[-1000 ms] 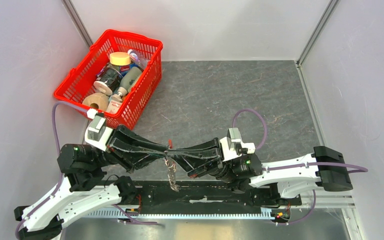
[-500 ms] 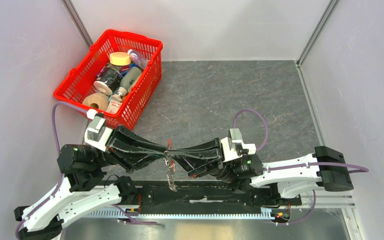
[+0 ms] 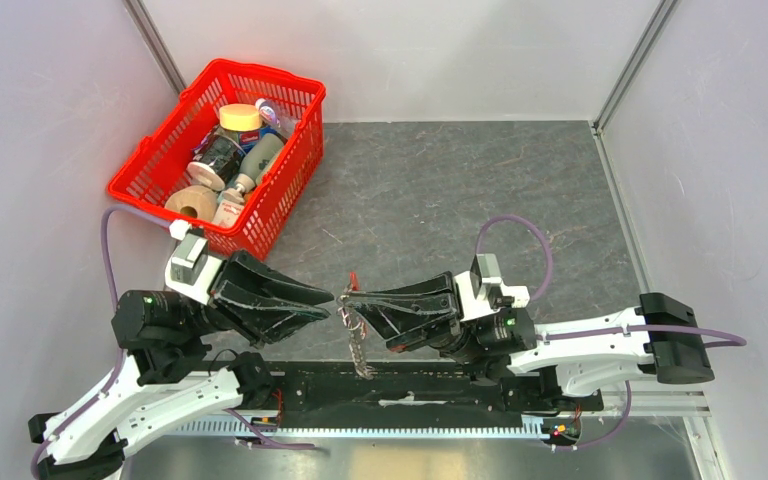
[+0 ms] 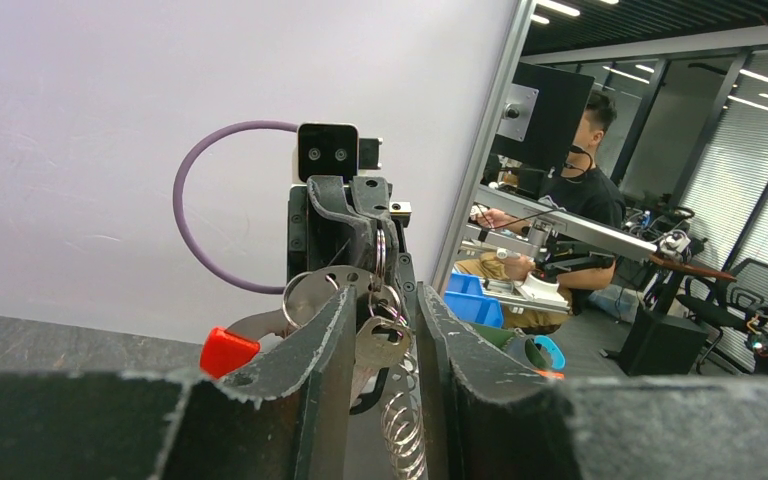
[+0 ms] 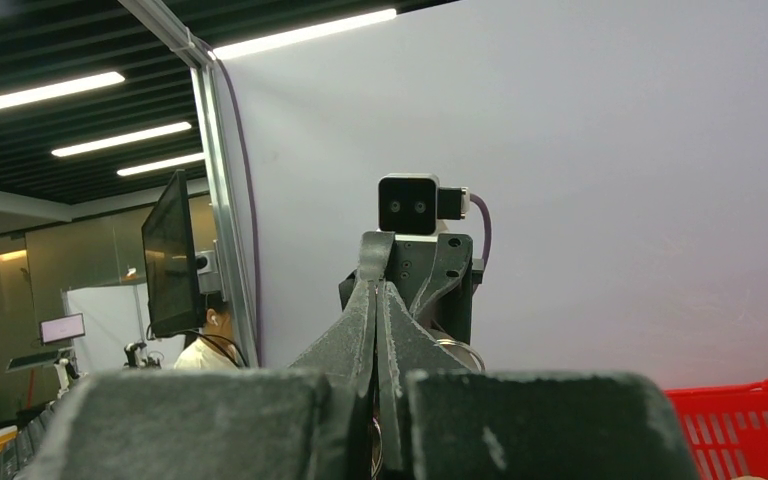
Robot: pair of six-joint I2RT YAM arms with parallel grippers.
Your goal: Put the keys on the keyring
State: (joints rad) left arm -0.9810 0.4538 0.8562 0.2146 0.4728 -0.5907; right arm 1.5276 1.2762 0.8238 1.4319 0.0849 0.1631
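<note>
My right gripper point(image 3: 346, 297) is shut on the keyring point(image 3: 358, 340), whose silvery coiled chain hangs down from its fingertips above the table's near edge. The red tag point(image 3: 353, 279) sticks up beside them. My left gripper point(image 3: 328, 297) is open, tip to tip with the right one, a small gap apart. In the left wrist view, the open left gripper point(image 4: 382, 296) frames a silver key point(image 4: 380, 342), the coil point(image 4: 405, 425), a split ring point(image 4: 305, 290) and the red tag point(image 4: 226, 351), all hanging from the right gripper. In the right wrist view the right gripper point(image 5: 375, 290) has its jaws pressed together.
A red basket point(image 3: 278, 200) full of bottles and jars stands at the back left, just beyond the left arm. The grey table point(image 3: 460, 190) is walled at the back and on both sides. A black base rail point(image 3: 410, 385) runs under the hanging chain.
The two grippers were joined at the keyring. The right gripper has moved right with the keyring, and the left gripper has let go and stands apart.
</note>
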